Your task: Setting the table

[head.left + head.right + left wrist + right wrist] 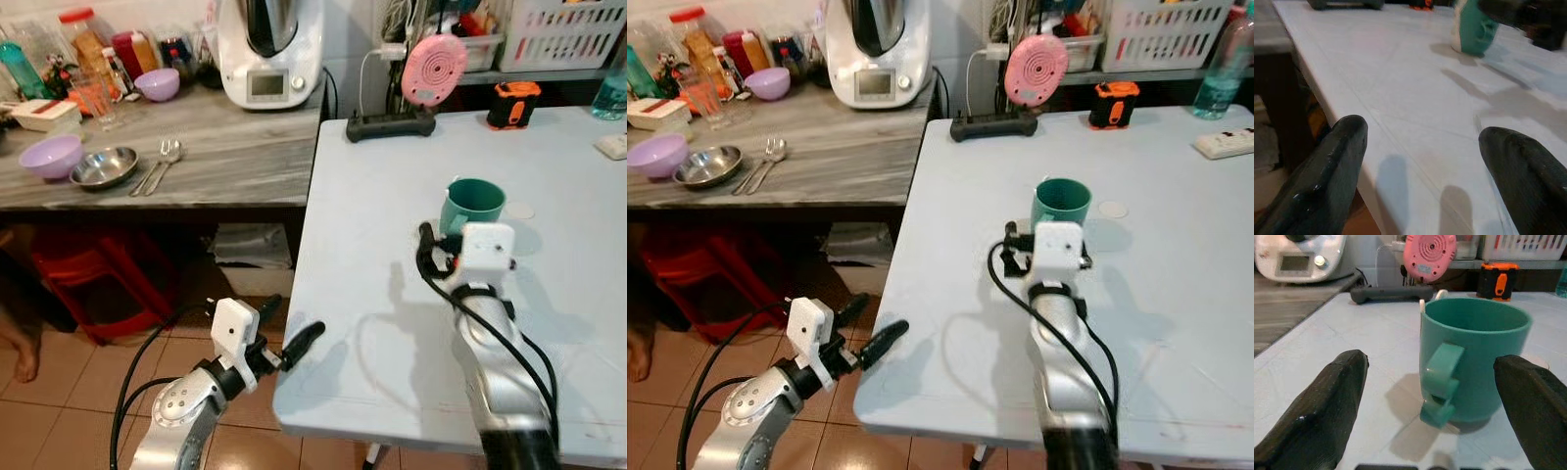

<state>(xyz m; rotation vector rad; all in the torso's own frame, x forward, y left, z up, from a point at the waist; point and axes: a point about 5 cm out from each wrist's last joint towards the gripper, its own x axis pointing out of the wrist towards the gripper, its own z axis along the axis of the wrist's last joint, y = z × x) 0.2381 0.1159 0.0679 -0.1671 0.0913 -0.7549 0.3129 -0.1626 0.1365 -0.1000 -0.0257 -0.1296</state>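
We see a green mug point(1474, 364) standing upright on the white counter point(392, 323), its handle turned toward the right hand point(1430, 406). That hand sits just short of the mug with its two black fingers point(1322, 416) spread wide, one to each side, and neither touches the mug. A pale shape on the outside of the mug rises past its rim; we cannot tell what it is.

The left hand point(284, 333) hangs at the near left edge of the white counter, above the tiled floor point(78, 392), its fingers point(1327, 176) likewise wide apart and holding nothing.

At the far edge of the white counter lie a black power strip point(389, 124), a pink round device point(434, 69) propped above it, and an orange and black object point(513, 103).

To the left runs a grey wooden counter point(235, 157) carrying a purple bowl point(51, 156), a steel bowl point(104, 166), a fork and a spoon beside it, a second purple bowl point(157, 84) farther back, and a white kitchen machine point(269, 54). A red stool point(98, 279) stands beneath it.
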